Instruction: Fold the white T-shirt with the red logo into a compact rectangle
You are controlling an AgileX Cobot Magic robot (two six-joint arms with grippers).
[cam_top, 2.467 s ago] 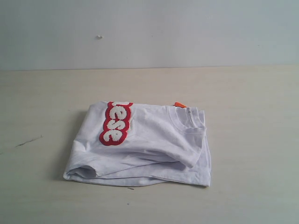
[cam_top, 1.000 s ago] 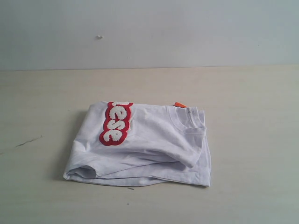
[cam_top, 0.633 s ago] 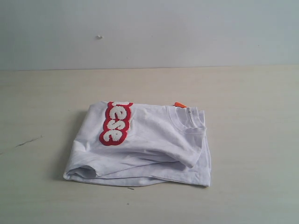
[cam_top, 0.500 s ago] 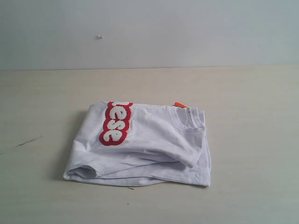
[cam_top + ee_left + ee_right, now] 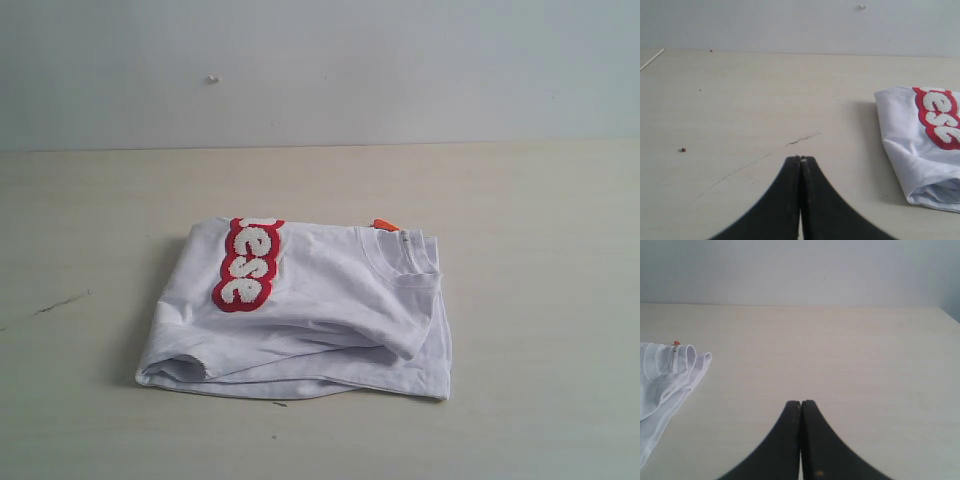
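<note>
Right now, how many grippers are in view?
2. The left gripper, shut, over the table beside the red logo end of the white T-shirt; the right gripper, shut, beside its collar. Neither shows in the exterior view.

The pale desk (image 5: 540, 300) carries a folded shirt (image 5: 320, 310), apart from the left claw (image 5: 801, 159) and the right claw (image 5: 800, 402). A thin dark scratch (image 5: 802, 139) marks the desk just ahead of the left claw.
</note>
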